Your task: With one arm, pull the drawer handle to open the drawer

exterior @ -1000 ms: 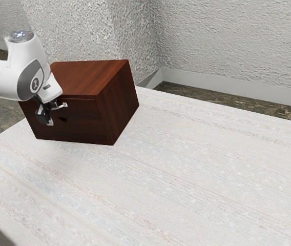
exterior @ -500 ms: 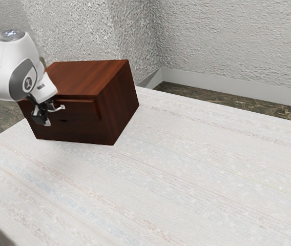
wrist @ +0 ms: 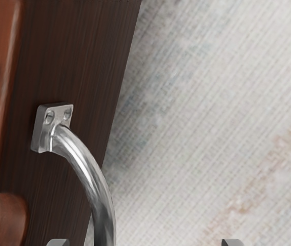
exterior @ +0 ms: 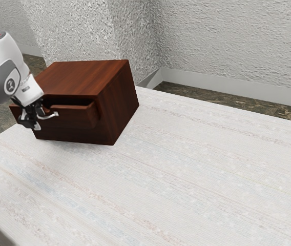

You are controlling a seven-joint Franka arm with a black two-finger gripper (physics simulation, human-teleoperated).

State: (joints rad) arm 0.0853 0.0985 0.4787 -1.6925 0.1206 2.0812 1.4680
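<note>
A dark wooden cabinet [exterior: 91, 82] stands at the table's far left in the exterior view. Its drawer [exterior: 71, 117] sticks out part-way toward the exterior view's left, showing a shadowed gap behind its front. My gripper [exterior: 33, 120] is at the drawer front, around the silver curved handle [exterior: 48, 115]. In the wrist view the handle [wrist: 86, 171] arcs off the dark drawer front [wrist: 68, 61] and passes between my two fingertips [wrist: 57, 242], which stand wide apart. The handle lies near one finger only, so the gripper is open, hooked behind it.
The pale table [exterior: 186, 164] stretches wide to the exterior view's right and front of the cabinet. Rough grey walls [exterior: 227, 36] rise behind it. The table's left edge lies close under my hand.
My hand has moved toward the exterior view's left with the handle, and the drawer has slid out of the cabinet with it.
</note>
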